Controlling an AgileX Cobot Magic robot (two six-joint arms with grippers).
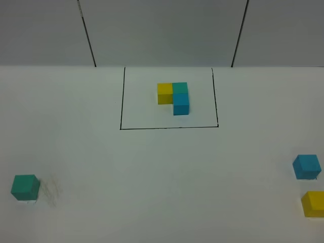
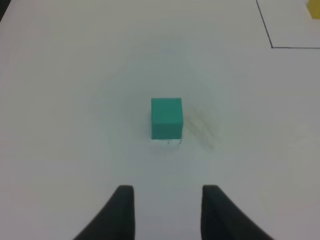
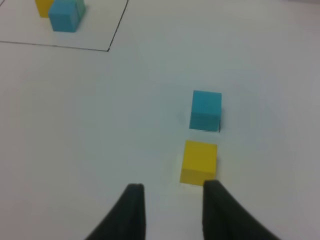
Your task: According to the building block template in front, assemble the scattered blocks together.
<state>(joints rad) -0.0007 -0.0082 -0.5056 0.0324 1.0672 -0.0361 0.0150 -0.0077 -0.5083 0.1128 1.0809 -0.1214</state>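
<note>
The building block template point(image 1: 173, 96), an L of yellow, teal-green and sky-blue cubes, sits inside a black-line rectangle point(image 1: 169, 128) at the table's back centre. The loose teal-green block point(image 1: 25, 187) lies at the front left; in the left wrist view it point(image 2: 166, 118) is ahead of my open, empty left gripper point(image 2: 167, 192). The loose sky-blue block point(image 1: 306, 166) and yellow block point(image 1: 314, 203) lie at the right edge. In the right wrist view my open right gripper point(image 3: 172, 190) is just short of the yellow block point(image 3: 199, 162), with the sky-blue block point(image 3: 205, 110) beyond. Neither gripper shows in the exterior view.
The white table point(image 1: 152, 177) ends at a grey back wall with two dark vertical seams point(image 1: 87, 33). Faint scuff marks point(image 1: 50, 192) lie beside the teal-green block. Part of the template point(image 3: 62, 12) shows at the corner of the right wrist view.
</note>
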